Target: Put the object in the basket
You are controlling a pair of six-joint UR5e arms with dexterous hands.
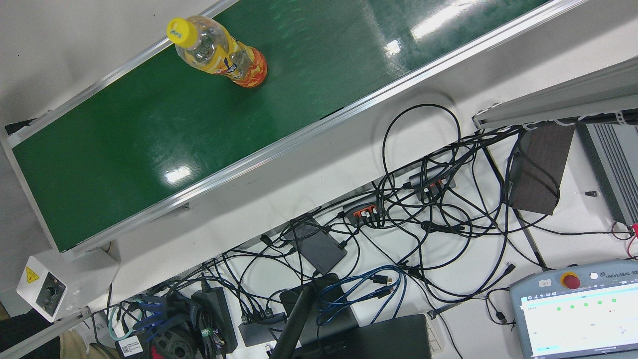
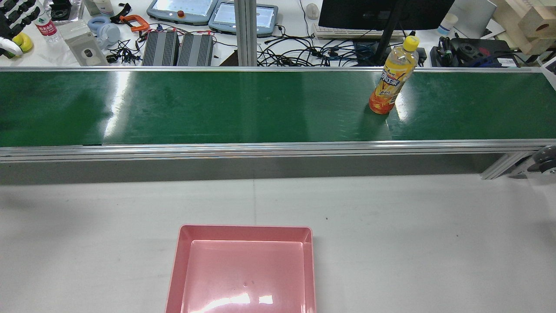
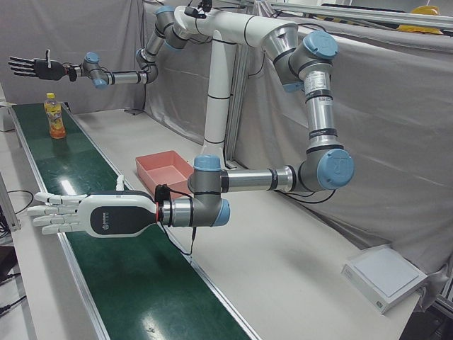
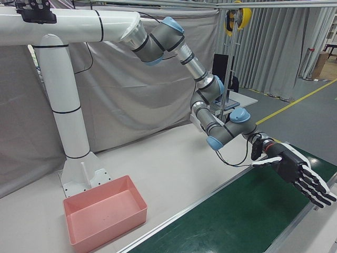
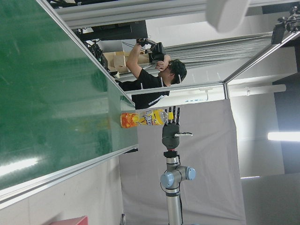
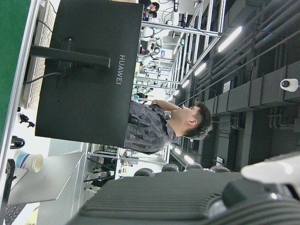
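Observation:
An orange-drink bottle [image 1: 219,52] with a yellow cap stands upright on the green conveyor belt [image 2: 217,104], toward its right end in the rear view [image 2: 391,82]. The pink basket [image 2: 243,232] sits empty on the white table before the belt, also seen near the pedestal [image 3: 164,170] [image 4: 105,232]. My left hand [image 3: 71,216] hovers open over the belt's far left end, fingers spread, and shows in the rear view's top-left corner [image 2: 13,19]. My right hand [image 3: 32,67] is open too, held in the air just beyond the bottle [image 3: 54,117]; its spread fingers show close up [image 4: 297,171].
Beyond the belt lie tangled cables [image 1: 423,209], teach pendants [image 2: 182,8], power units [image 2: 178,48] and a monitor [image 2: 382,8]. A control box [image 1: 42,289] sits at the belt's end. A person [image 5: 150,79] stands past the bottle's end. White tabletop [image 2: 412,239] flanks the basket.

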